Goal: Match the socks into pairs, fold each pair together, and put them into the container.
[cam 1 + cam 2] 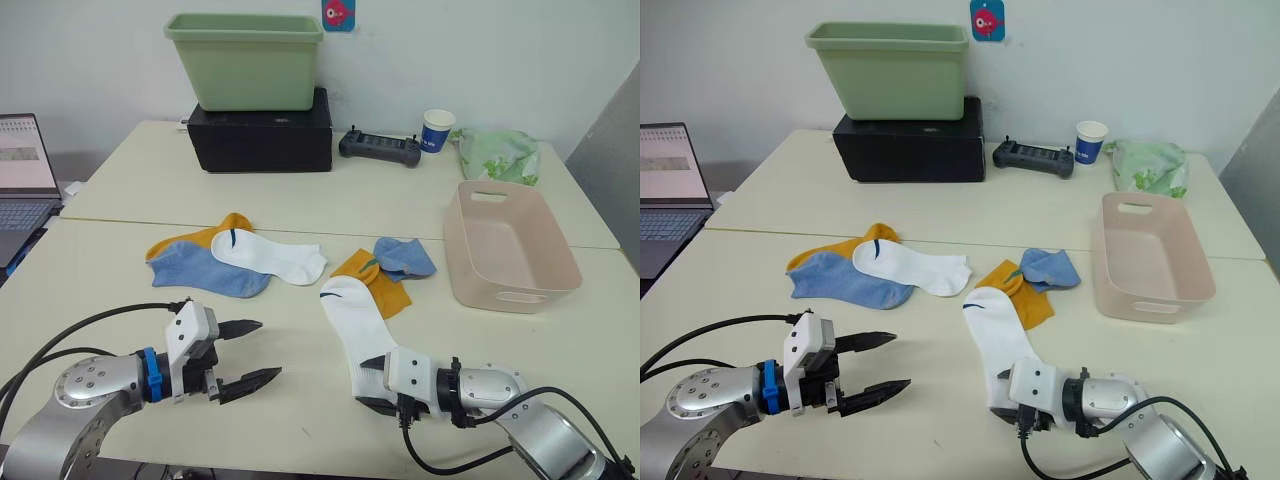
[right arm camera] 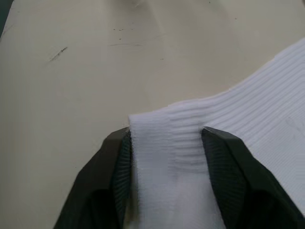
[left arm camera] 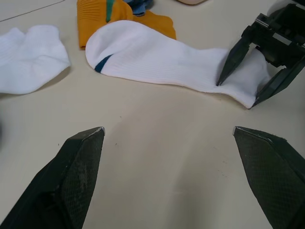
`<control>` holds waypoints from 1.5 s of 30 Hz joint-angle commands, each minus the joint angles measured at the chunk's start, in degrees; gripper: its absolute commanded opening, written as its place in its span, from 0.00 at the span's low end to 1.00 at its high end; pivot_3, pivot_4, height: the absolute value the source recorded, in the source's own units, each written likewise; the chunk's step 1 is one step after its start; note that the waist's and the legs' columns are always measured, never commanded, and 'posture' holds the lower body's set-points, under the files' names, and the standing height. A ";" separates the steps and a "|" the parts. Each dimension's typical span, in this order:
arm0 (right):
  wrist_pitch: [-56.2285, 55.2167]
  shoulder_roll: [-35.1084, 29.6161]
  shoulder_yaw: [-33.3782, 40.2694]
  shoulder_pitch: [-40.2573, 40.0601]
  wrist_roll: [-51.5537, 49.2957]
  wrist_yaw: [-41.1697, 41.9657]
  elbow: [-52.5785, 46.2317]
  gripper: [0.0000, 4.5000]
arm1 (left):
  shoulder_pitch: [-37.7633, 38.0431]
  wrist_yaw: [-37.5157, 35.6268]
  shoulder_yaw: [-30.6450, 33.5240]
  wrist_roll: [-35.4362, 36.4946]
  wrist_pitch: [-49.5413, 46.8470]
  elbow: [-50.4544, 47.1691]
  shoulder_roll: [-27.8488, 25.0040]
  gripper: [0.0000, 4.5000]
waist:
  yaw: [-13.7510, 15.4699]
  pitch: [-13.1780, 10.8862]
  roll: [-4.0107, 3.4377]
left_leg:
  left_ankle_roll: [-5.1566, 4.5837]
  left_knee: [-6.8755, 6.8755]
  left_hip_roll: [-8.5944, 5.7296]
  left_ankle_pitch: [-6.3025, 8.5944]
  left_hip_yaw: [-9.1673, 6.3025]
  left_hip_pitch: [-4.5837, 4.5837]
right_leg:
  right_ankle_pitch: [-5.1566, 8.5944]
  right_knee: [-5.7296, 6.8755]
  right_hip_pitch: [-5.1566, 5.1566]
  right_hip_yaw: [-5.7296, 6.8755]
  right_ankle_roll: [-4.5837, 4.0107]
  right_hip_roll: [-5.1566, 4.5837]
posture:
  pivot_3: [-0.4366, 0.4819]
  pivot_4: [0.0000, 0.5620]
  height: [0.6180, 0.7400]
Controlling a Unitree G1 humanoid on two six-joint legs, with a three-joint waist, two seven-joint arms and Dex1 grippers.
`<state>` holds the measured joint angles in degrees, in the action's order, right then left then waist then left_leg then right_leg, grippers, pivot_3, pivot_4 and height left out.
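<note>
While the right gripper [image 1: 372, 385] at the lower right of the frame has its fingers set either side of the cuff end of a white sock [image 1: 350, 325], pinching the ribbed knit between them, the left gripper [image 1: 248, 352] at the lower left hangs with its fingers spread wide over bare tabletop [image 1: 290, 420] and holds nothing. That sock lies stretched out near the middle, its toe resting on a mustard-yellow sock [image 1: 385, 290] that has a light blue sock [image 1: 405, 257] on it. Left of centre, the second white sock [image 1: 270, 258] lies over another light blue sock [image 1: 205, 270] and a yellow one [image 1: 200, 240]. At the right, the pink container [image 1: 510, 243] has no socks in it. I'd judge the knit limp and light; it will droop and bunch, so a firm hold on the thicker cuff seems wise.
</note>
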<state>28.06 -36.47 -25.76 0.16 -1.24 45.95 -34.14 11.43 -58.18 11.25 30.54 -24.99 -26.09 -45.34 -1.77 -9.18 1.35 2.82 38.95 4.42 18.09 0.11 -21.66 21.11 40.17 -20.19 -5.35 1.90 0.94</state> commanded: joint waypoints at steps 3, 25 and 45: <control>2.40 -3.19 3.14 0.12 -1.26 1.21 -3.43 0.10 | -5.74 -0.91 -3.38 -3.01 2.04 3.82 -0.83 1.00 | 0.14 0.00 0.00 | -0.02 0.00 -0.03 0.01 0.00 -0.02 | 0.00 0.00 0.00 0.01 0.00 -0.02 | 0.48 0.27 0.84; -2.36 -15.39 15.67 -1.91 -15.69 13.92 -5.75 0.01 | -43.31 -14.74 -31.16 -27.09 40.93 46.22 16.14 1.00 | 0.32 -0.05 -0.08 | 0.02 0.17 -0.23 -0.04 0.06 -0.20 | -0.02 -0.07 0.02 0.26 0.04 -0.05 | 0.48 0.27 0.84; -3.92 -12.33 17.72 -0.85 -17.78 11.33 -4.92 0.00 | -42.43 -25.23 -34.34 -27.39 42.75 43.00 11.09 0.01 | -0.41 0.00 -0.13 | 0.06 0.17 -0.11 -0.10 -0.03 -0.10 | -0.05 -0.03 0.12 0.25 0.08 0.00 | 0.48 0.27 0.84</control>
<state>25.54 -49.48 -9.47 -1.51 -17.28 57.48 -37.90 -33.06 -81.18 -23.05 2.50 20.83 20.80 -32.17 -2.18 -9.19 1.22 2.88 39.08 4.37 17.99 0.08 -21.73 21.06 40.16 -20.09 -5.11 1.98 0.97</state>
